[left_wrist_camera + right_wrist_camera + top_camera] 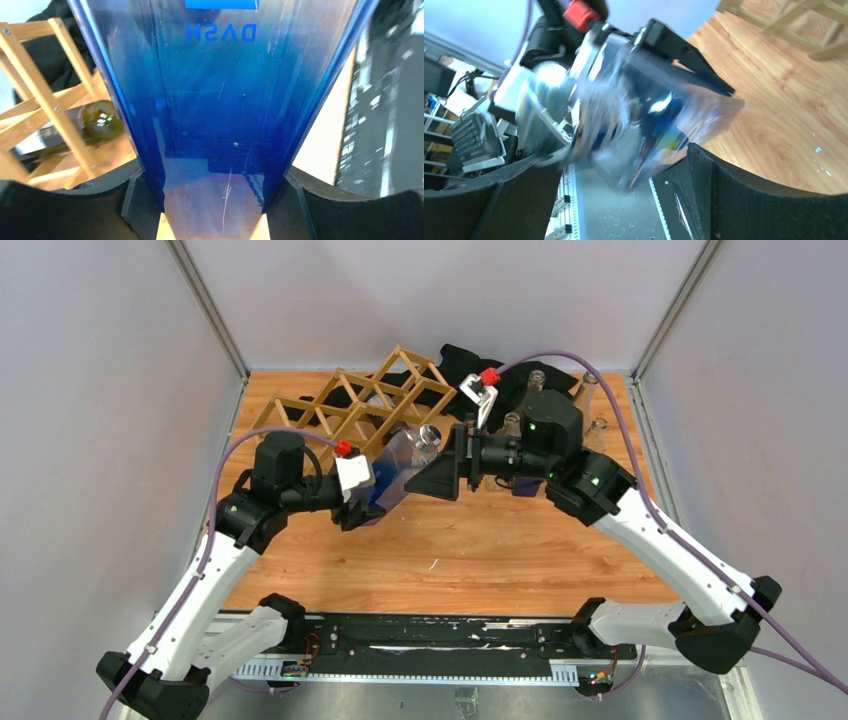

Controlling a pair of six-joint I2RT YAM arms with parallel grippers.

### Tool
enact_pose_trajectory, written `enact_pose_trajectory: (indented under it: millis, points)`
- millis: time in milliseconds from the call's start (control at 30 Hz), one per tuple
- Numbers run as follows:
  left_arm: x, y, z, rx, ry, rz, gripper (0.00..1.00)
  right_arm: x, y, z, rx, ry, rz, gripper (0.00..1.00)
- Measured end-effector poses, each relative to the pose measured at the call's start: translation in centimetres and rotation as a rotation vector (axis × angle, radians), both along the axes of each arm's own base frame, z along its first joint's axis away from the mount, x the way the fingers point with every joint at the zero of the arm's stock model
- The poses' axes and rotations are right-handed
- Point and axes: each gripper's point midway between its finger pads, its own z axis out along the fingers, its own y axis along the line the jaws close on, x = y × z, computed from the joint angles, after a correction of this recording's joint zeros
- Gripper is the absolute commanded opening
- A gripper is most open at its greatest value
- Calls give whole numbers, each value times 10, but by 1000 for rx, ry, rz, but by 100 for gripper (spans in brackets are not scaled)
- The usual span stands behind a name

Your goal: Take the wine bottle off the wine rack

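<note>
A clear wine bottle with a blue label [400,465] hangs tilted above the table, just in front of the light wooden lattice wine rack [350,405], neck toward the rack. My left gripper [368,498] is shut on the bottle's lower body. In the left wrist view the blue-tinted bottle [220,100] fills the space between the jaws of the left gripper [212,205]. My right gripper [415,480] is open beside the bottle, fingers pointing left. In the right wrist view the blurred bottle [639,115] sits at the tips of the right gripper [624,165].
A dark green bottle [102,122] lies in a rack cell [45,100]. A black cloth [470,365] lies behind the rack, with several glass bottles [590,390] at the back right. Grey walls close in both sides. The rack's corner also shows in the right wrist view [804,25].
</note>
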Motion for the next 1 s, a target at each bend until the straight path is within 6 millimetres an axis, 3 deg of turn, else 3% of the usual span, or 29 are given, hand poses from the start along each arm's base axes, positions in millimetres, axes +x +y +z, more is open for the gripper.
enact_pose_trajectory:
  millis: [133,267,633,900,933,1000]
  points:
    - [-12,-17,24,-152,130,-11,0,-17,-13,30,77,-99,26,95]
    - [-25,-29,35,-244,257,-49,0,-22,-19,48,126,-174,28,95]
    - [-58,-41,52,-318,444,-206,0,6,-3,17,54,-254,-27,96]
    - [-75,-40,52,-307,494,-279,0,9,16,31,140,-343,16,96]
    - [-76,-39,50,-302,501,-281,0,9,19,33,152,-351,27,93]
    - [-77,-39,47,-294,511,-285,0,9,23,35,168,-366,43,76]
